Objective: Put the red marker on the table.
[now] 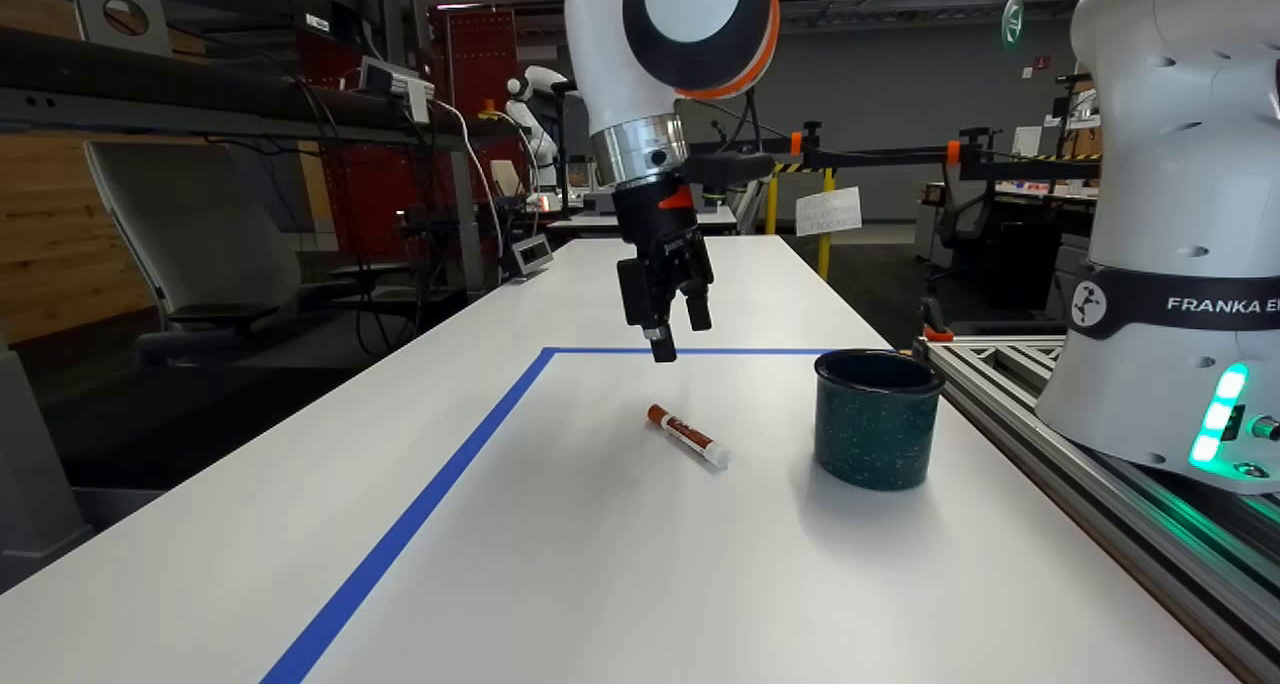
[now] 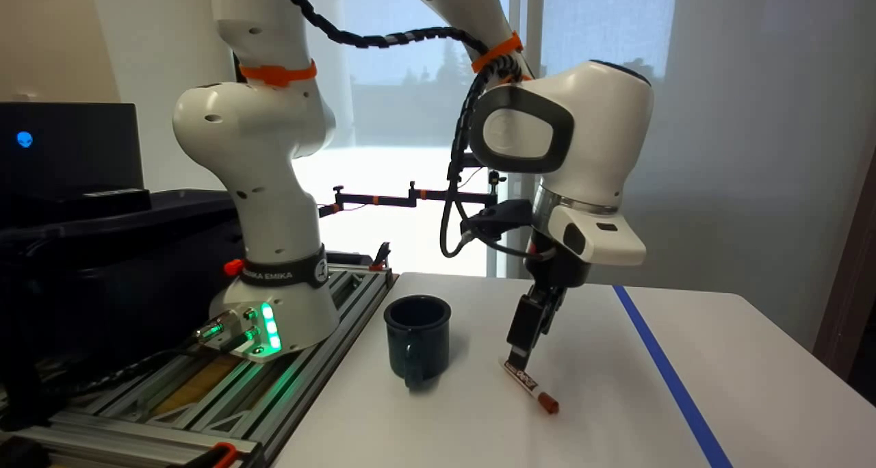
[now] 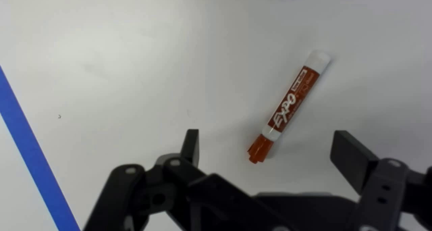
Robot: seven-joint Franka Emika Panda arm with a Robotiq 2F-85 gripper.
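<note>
The red marker (image 1: 688,437) lies flat on the white table (image 1: 560,584). It also shows in an exterior view (image 2: 530,382), where a fingertip overlaps its whitish end. In the wrist view the marker (image 3: 292,102) lies slanted, its red cap toward me and its white end farther off. My gripper (image 1: 682,339) is open and empty above the table, pointing down at a tilt. In the wrist view the cap lies between the two spread fingertips of the gripper (image 3: 266,134), with space on both sides. The marker is not touched there.
A dark teal cup (image 1: 876,432) stands upright on the table near the robot base; its handle shows in an exterior view (image 2: 414,362). Blue tape (image 1: 420,509) marks a corner on the table. A metal rail (image 1: 1090,524) runs along the table edge by the base.
</note>
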